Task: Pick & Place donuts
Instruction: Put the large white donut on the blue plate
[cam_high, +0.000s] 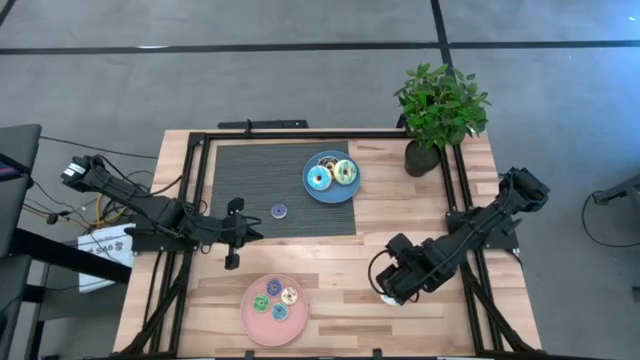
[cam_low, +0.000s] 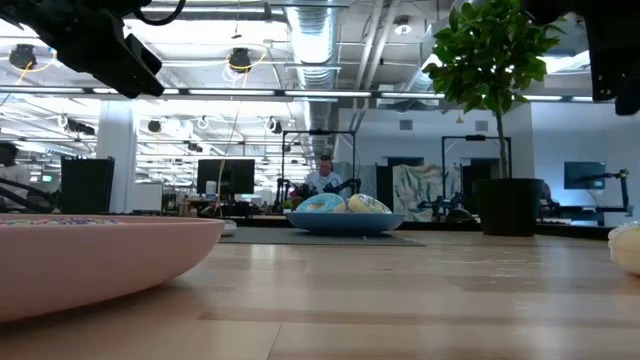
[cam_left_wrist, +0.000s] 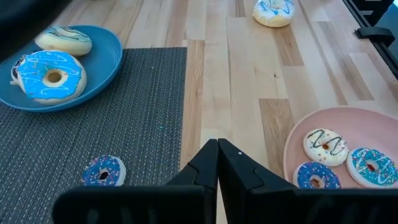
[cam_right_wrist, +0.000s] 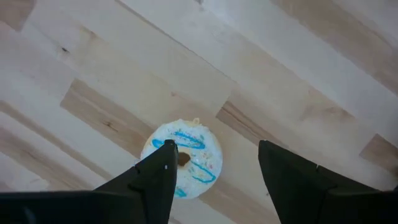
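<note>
A white donut with blue drizzle (cam_right_wrist: 186, 160) lies flat on the bare wood near the table's right front, also seen in the left wrist view (cam_left_wrist: 273, 11). My right gripper (cam_right_wrist: 216, 146) hangs open above it, pointing down, one fingertip over its hole and the other off to the side. My left gripper (cam_left_wrist: 217, 157) is shut and holds nothing over the mat's front edge. A small blue donut (cam_left_wrist: 102, 171) lies on the dark mat. The blue plate (cam_high: 330, 193) carries a cyan donut (cam_high: 320, 179) and a cream one (cam_high: 346, 171). The pink plate (cam_high: 250, 315) holds several small donuts.
A potted plant (cam_high: 440, 105) stands at the far right corner. Dark frame rails (cam_high: 462, 200) run along the table's sides. Bare wood lies between the pink plate and the white donut. A person sits far off in the room behind the table (cam_low: 322, 178).
</note>
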